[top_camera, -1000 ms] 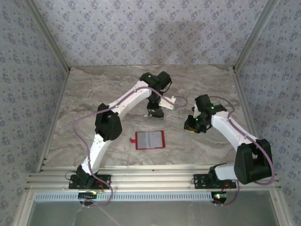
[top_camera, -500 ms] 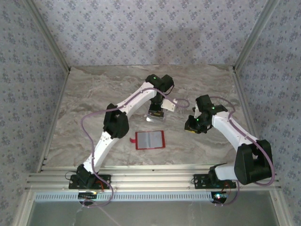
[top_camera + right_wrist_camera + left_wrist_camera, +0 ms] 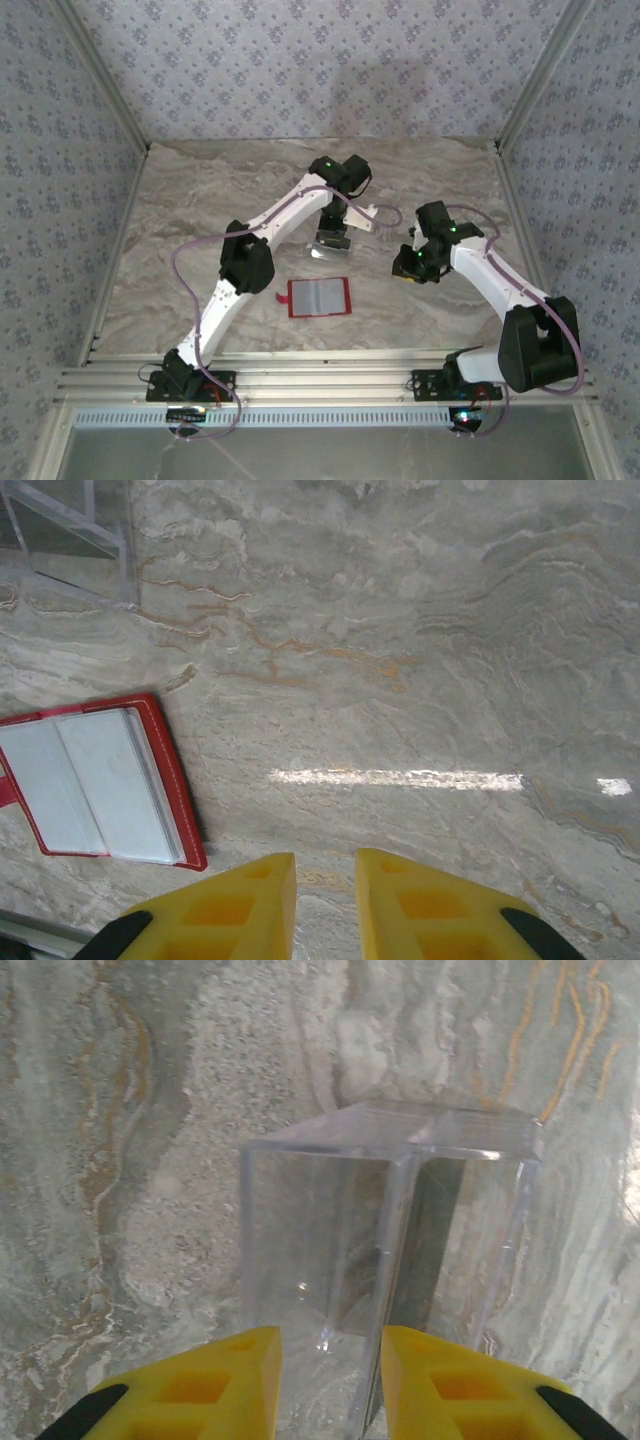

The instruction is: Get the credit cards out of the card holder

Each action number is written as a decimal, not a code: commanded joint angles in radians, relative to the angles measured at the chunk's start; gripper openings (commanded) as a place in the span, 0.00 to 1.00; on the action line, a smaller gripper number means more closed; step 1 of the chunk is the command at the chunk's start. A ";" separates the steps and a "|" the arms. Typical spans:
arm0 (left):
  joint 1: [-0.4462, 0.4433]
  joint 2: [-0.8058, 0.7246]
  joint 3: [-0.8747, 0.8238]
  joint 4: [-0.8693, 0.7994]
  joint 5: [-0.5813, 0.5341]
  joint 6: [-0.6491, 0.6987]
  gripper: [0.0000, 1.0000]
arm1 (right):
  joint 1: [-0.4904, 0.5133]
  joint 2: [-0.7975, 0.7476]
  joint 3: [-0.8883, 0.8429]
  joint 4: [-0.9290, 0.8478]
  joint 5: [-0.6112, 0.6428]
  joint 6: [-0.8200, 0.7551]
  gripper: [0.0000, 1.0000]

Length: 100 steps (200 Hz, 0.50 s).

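Note:
The red card holder [image 3: 319, 297] lies open on the marble table, its pale grey inner face up [image 3: 100, 780]. I cannot tell cards from pockets inside it. My left gripper [image 3: 331, 236] hangs over a clear plastic box [image 3: 380, 1210] behind the holder. Its yellow jaws [image 3: 330, 1345] are apart and open, with the box's thin clear divider running down between them. A dark grey upright strip [image 3: 440, 1240] in the box's right half may be a credit card; I cannot tell. My right gripper [image 3: 408, 262] [image 3: 325, 870] hovers right of the holder, open a little over bare marble.
The clear box [image 3: 326, 248] stands mid-table between the two arms, and its corner shows in the right wrist view [image 3: 70, 530]. Patterned walls ring the table [image 3: 200, 200]. A metal rail [image 3: 320, 380] runs along the near edge.
The left arm swung slightly right and forward over the clear box, and its jaws have parted. The right arm and the holder have not moved.

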 commanded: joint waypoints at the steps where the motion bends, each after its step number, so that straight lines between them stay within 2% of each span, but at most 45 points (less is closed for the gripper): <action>1: 0.002 -0.095 0.021 0.043 0.003 -0.089 0.33 | 0.029 0.012 0.038 0.012 -0.011 0.011 0.24; 20: 0.006 -0.138 -0.008 0.102 -0.031 -0.222 0.30 | 0.056 0.039 0.046 0.042 -0.040 0.025 0.23; 44: 0.023 -0.218 -0.065 0.144 0.027 -0.431 0.28 | 0.091 0.079 0.053 0.090 -0.074 0.047 0.24; 100: 0.050 -0.599 -0.670 0.554 0.089 -0.843 0.31 | 0.182 0.209 0.082 0.190 -0.122 0.075 0.24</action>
